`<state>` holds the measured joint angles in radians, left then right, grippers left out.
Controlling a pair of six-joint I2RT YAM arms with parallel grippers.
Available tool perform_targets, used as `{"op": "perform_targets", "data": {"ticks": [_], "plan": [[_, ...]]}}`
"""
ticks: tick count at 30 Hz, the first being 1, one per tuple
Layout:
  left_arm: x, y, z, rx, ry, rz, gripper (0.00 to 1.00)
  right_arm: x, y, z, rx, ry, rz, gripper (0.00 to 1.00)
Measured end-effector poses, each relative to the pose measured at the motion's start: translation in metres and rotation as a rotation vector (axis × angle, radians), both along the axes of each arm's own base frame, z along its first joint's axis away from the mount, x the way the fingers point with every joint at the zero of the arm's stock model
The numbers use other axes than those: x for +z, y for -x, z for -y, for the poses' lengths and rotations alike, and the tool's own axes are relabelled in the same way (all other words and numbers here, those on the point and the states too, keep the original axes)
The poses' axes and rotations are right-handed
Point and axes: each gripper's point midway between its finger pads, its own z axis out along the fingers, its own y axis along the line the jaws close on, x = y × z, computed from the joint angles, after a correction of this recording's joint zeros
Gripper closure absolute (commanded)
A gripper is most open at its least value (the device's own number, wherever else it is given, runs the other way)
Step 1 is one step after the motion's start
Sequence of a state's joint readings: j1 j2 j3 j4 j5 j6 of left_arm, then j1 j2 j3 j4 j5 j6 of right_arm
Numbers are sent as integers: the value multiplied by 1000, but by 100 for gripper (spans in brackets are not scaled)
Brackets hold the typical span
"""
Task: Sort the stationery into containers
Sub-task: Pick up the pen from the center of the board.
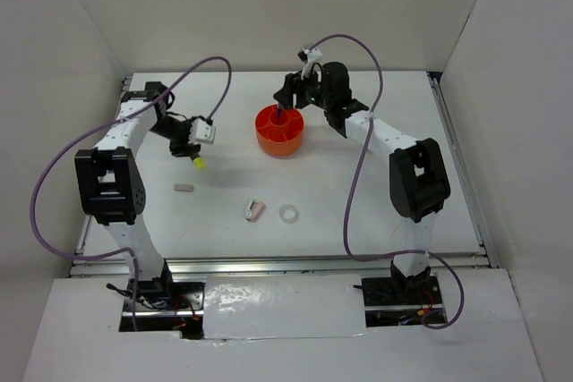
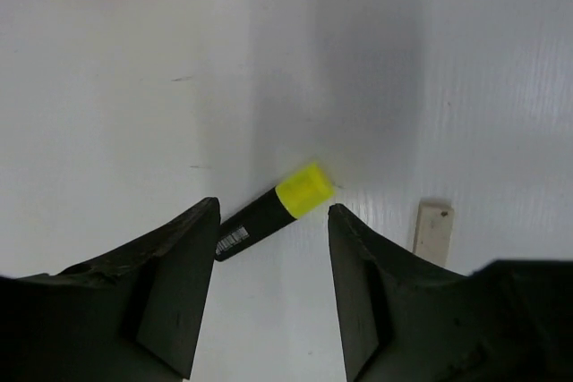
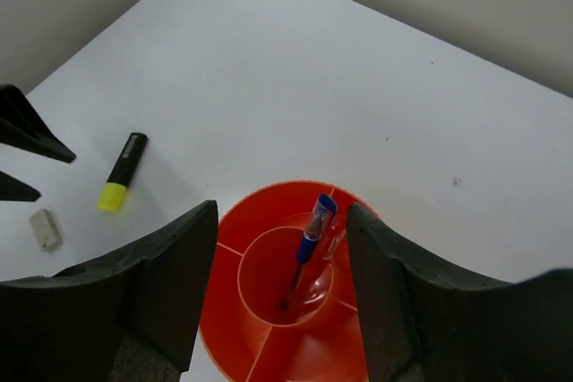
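The round orange organizer [image 1: 280, 131] stands at mid-table. A blue pen [image 3: 312, 230] stands in its central cup, with a second, clear-capped pen [image 3: 332, 241] leaning beside it. My right gripper [image 3: 282, 212] is open and empty, right above the organizer [image 3: 260, 221]. My left gripper [image 2: 273, 210] is open, low over a black highlighter with a yellow cap [image 2: 303, 190] that lies on the table just beyond its fingertips. A white eraser [image 2: 433, 232] lies just in front of it. A pink-white piece [image 1: 254, 210] and a white tape ring [image 1: 288, 214] lie nearer the front.
White walls close in the table on the left, back and right. The highlighter [image 3: 123, 170] and eraser [image 3: 45, 228] also show in the right wrist view, left of the organizer. The left arm's cable loops above the table.
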<state>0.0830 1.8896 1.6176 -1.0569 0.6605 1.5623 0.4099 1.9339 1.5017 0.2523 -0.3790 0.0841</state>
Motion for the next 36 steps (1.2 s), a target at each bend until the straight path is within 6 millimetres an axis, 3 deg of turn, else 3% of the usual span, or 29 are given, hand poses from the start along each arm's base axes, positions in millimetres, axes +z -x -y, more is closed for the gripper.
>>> {"op": "perform_targets", "data": {"ticks": [4,8,15,20,23,29,36], "plan": [[-36,17,0,-197,-139,40,41,-4,4,6,4,-17,-63,34],[-46,15,-1,-322,-241,72,35,4,6,30,-19,-38,-121,34],[-65,-4,-15,-395,-384,70,31,57,10,86,-79,-94,-87,34],[-82,-13,-18,-439,-452,35,31,81,17,108,-97,-111,-55,34],[-90,-17,-22,-450,-491,21,31,81,18,116,-101,-112,-60,34],[-101,-21,-28,-466,-548,-5,34,59,22,124,-107,-102,-124,34],[-106,-15,-33,-472,-581,-17,38,58,20,130,-117,-103,-129,34]]}}
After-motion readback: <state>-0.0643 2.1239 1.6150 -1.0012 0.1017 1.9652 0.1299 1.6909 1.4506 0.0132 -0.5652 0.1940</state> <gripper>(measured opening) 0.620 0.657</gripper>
